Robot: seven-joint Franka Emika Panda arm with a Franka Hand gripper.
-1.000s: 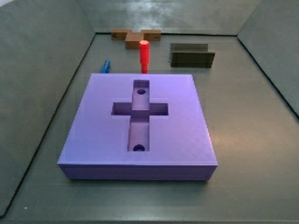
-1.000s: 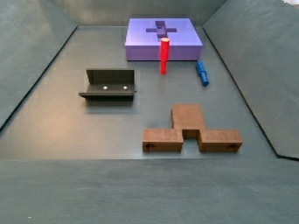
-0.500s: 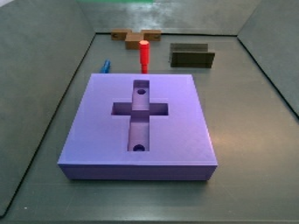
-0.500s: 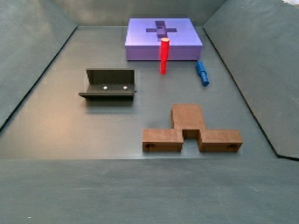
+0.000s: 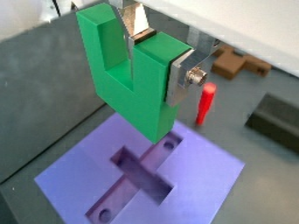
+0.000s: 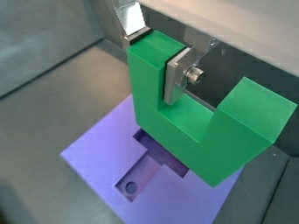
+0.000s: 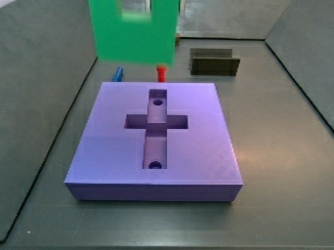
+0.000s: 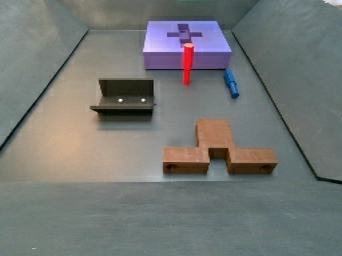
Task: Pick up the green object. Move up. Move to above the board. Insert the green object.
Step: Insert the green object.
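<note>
My gripper (image 5: 158, 59) is shut on the green object (image 5: 128, 83), a bright green U-shaped piece; one prong sits between the silver fingers (image 5: 179, 80). Both wrist views show it hanging above the board (image 5: 198, 179), a lavender-blue slab with a cross-shaped recess (image 5: 146, 166). The gripper (image 6: 152, 61), green object (image 6: 198, 131) and board (image 6: 100, 162) also show here. In a side view the green object (image 7: 131, 34) hangs over the far edge of the board (image 7: 196, 137). In a side view the board (image 8: 167, 45) lies far back; gripper and green object are out of view there.
A thin red peg (image 8: 189, 62) stands at the board's edge, a small blue piece (image 8: 230, 82) beside it. The dark fixture (image 8: 124, 97) and a brown wooden piece (image 8: 221, 150) lie on the grey floor. Walls enclose the floor.
The green object has come into the side view from the top edge and now hangs over the board's far end. The board, peg and other pieces have not moved.
</note>
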